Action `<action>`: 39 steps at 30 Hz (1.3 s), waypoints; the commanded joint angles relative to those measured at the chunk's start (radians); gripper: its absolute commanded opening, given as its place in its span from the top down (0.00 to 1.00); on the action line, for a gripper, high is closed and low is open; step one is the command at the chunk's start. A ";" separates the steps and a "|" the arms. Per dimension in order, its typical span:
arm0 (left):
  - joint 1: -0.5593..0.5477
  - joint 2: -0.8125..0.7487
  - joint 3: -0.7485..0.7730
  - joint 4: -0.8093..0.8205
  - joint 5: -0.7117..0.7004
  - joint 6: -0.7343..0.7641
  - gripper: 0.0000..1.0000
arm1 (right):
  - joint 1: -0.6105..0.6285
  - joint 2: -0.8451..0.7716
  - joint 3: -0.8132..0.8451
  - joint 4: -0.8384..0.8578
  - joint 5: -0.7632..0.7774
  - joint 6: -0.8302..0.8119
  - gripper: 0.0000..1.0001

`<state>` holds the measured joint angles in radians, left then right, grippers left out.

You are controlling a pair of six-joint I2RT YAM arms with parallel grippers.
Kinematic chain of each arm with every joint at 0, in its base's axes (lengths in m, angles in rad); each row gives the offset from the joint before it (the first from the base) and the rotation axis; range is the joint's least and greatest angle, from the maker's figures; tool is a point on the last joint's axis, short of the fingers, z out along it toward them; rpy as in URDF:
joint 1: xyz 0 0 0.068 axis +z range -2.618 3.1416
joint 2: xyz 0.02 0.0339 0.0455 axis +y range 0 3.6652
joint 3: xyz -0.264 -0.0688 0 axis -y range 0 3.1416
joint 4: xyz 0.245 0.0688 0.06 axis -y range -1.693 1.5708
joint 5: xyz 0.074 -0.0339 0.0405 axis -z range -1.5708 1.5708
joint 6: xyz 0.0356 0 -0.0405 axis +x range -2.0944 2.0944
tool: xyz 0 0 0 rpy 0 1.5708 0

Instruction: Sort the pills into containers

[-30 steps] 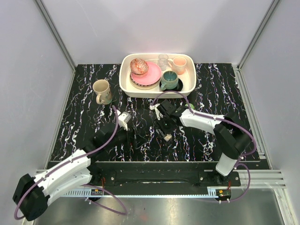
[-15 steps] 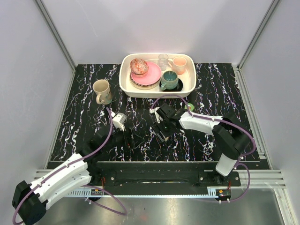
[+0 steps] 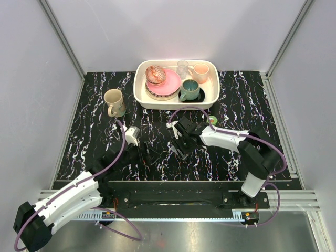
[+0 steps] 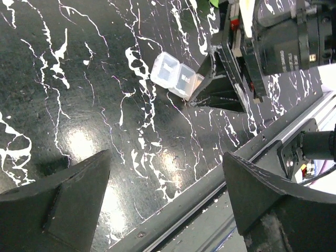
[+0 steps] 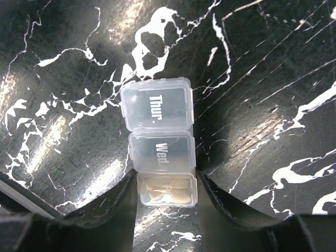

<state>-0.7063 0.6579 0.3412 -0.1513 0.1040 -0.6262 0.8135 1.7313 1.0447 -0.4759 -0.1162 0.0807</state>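
The containers [image 5: 159,142] are a clear strip of three lidded squares, lying flat on the black marbled table. Two lids read "Thur." and "Wed". Pale yellowish pills [image 5: 167,190] fill the third, nearest compartment. My right gripper [image 5: 165,181] is shut on that end compartment, one finger pressed against each side. From the left wrist view the containers [image 4: 176,75] lie ahead with the right gripper [image 4: 212,86] over their far end. My left gripper [image 4: 167,157] hangs open over bare table near the front edge, holding nothing. From above, the left gripper [image 3: 144,155] sits left of the right gripper [image 3: 178,148].
A white tub [image 3: 142,94] of dishes and cups stands at the back. A beige mug [image 3: 114,101] is at the back left. A small green bottle [image 3: 211,120] lies behind the right arm. The metal front rail [image 4: 210,178] runs just under the left gripper.
My right gripper has closed on the container strip that lay between its open fingers. The left arm has shifted only slightly.
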 commanded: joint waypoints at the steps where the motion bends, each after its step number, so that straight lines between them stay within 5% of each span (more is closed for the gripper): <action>1: -0.001 0.005 0.061 0.006 -0.050 -0.085 0.08 | 0.027 -0.070 -0.009 0.022 0.006 -0.010 0.64; 19: 0.016 0.097 0.280 0.036 -0.072 -0.242 0.12 | 0.191 -0.378 0.055 -0.010 -0.140 0.063 0.67; 39: 0.016 0.025 0.193 0.107 0.049 -0.345 0.30 | 0.199 -0.449 0.112 0.060 -0.062 0.082 0.69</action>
<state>-0.6945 0.7109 0.5472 -0.0925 0.1188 -0.9493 1.0027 1.3128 1.1072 -0.4854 -0.2111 0.1493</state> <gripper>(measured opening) 0.714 0.494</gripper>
